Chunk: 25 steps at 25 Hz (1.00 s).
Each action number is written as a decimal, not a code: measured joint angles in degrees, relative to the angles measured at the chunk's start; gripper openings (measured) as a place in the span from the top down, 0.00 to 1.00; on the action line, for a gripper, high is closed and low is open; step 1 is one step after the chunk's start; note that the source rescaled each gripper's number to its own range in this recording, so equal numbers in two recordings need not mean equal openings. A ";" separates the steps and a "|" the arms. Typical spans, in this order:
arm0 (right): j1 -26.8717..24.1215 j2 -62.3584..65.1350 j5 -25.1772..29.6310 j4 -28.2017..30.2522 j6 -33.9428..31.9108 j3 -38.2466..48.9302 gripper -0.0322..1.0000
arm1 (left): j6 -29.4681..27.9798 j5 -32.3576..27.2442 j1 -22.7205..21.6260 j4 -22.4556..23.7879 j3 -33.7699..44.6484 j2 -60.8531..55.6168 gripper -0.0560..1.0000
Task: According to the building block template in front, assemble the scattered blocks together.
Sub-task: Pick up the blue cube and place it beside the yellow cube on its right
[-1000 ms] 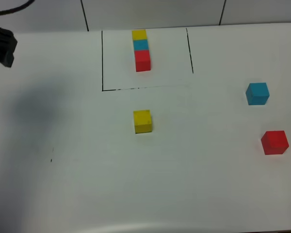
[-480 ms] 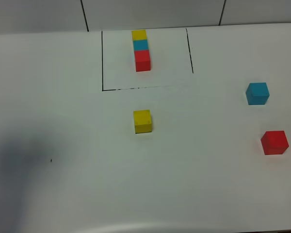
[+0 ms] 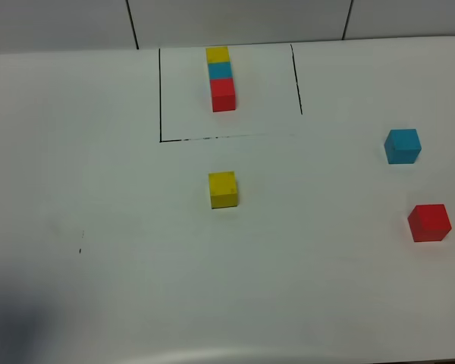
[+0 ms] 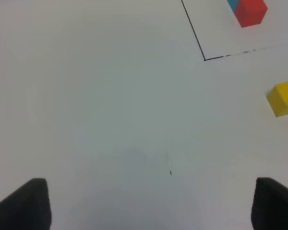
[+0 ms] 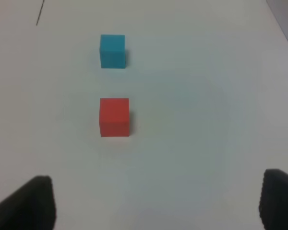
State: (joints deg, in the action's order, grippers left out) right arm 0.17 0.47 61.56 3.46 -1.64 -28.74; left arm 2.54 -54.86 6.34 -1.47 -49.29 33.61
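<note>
Neither arm shows from above; the wrist views catch only the dark tips of the left gripper (image 4: 153, 203) and right gripper (image 5: 153, 201), spread wide and empty. The template (image 3: 221, 78) lies in its black frame, cropped in the left wrist view. The yellow block (image 3: 223, 189) sits just outside the frame, the blue block (image 3: 403, 145) and red block (image 3: 429, 222) well right.

**a.** White tabletop (image 3: 326, 288): plain, matte, fills nearly the whole view; near edge shows as a paler curved band.
**b.** Back wall (image 3: 235, 19): light grey panels along the far side, split by two dark vertical lines, left seam (image 3: 133, 23) & right seam (image 3: 348, 19).
**c.** Dark speck (image 3: 80, 250): tiny, on the tabletop, left side, approx. midway near to far.
**d.** Grey shadow (image 3: 15, 326): soft, blurred edges, lies over the near-left corner.
</note>
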 joint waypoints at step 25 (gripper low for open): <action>0.00 0.00 0.00 0.00 0.00 0.00 0.26 | 3.91 -5.64 0.00 -6.84 19.56 -32.48 0.28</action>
State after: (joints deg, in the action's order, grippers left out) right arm 0.17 0.47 61.56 3.46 -1.64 -28.74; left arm 6.45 -60.49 6.34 -8.31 -29.73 1.13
